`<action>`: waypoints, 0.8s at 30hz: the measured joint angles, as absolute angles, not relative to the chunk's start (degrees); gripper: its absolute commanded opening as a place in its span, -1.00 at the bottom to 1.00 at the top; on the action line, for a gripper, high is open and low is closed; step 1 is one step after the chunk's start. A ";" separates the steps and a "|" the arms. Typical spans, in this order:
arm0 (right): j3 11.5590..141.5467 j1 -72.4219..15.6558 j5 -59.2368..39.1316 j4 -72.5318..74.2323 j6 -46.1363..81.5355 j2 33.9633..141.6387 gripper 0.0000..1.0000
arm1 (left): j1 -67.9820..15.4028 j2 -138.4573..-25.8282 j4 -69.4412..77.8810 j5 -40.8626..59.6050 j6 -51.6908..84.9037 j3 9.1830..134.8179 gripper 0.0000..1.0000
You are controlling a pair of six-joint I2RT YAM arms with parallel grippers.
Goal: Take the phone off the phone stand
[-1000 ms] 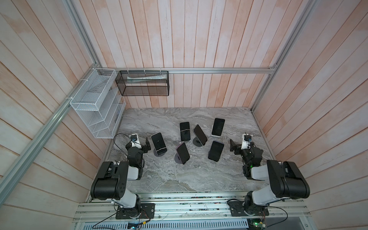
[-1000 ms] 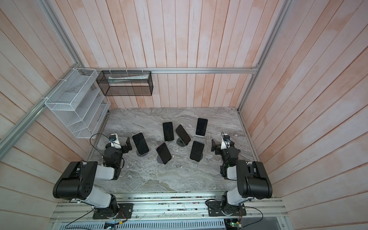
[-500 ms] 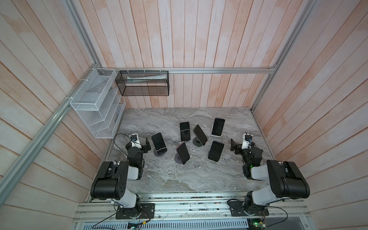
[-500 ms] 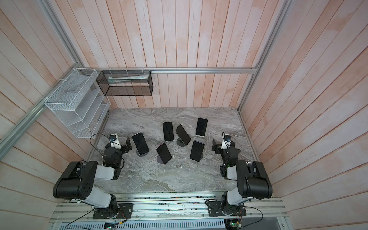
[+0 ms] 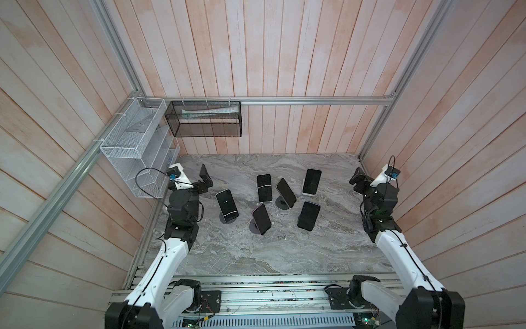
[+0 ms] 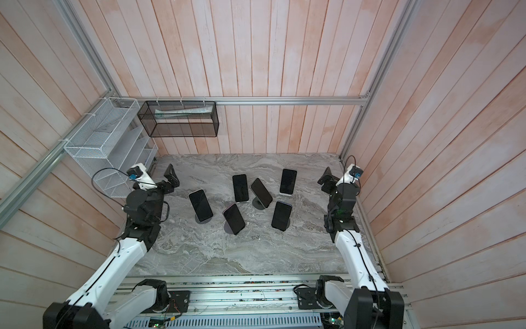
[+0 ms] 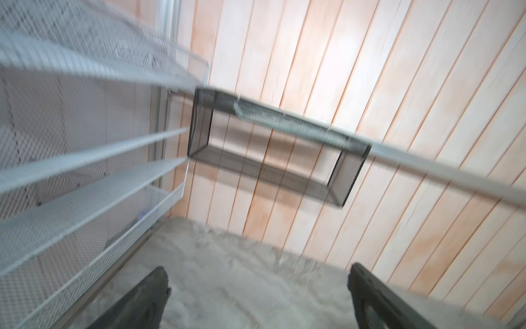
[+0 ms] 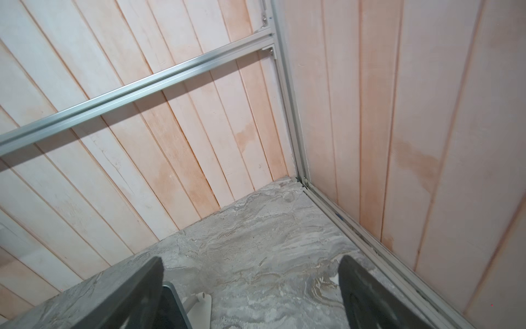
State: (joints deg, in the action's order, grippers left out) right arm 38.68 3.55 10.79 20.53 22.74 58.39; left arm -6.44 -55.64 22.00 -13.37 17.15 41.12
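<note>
Six dark-screened phones [image 5: 264,188] lean on their stands in a loose cluster in the middle of the marble bench [image 5: 256,256]. Nearest the left arm is the left-hand phone [image 5: 226,203], propped on a round dark base [image 5: 227,220]. Closest to the right arm is the far right phone [image 5: 311,181], on a white stand [image 8: 199,306]. The left pincer [image 5: 206,178] hangs by the white wire rack [image 5: 136,148], its jaws spread wide with nothing between them, and it is clear of the left-hand phone. The right pincer [image 5: 357,180] sits close to the right wall, jaws also well apart and empty. In the right wrist view, the edge of the far right phone and its white stand show just beside one finger [image 8: 136,299], not gripped. A black mesh basket [image 5: 206,119] hangs on the back wall.
</note>
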 measured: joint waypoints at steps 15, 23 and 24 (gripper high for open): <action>33.10 -5.23 -7.99 -11.64 35.68 45.71 -0.36 | -9.78 -60.27 0.58 13.54 37.43 60.27 0.76; 23.70 -16.08 -12.69 -16.47 44.23 36.29 -0.66 | -20.71 -67.59 -1.45 21.43 30.92 66.96 0.76; 21.58 -16.82 -13.80 -15.59 45.95 35.99 -0.79 | -21.39 -68.36 -1.30 22.33 30.26 66.78 0.76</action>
State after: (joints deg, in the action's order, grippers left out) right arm 21.58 -16.82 -13.80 -15.59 45.95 35.99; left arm -21.39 -68.36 -1.30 22.33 30.26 66.78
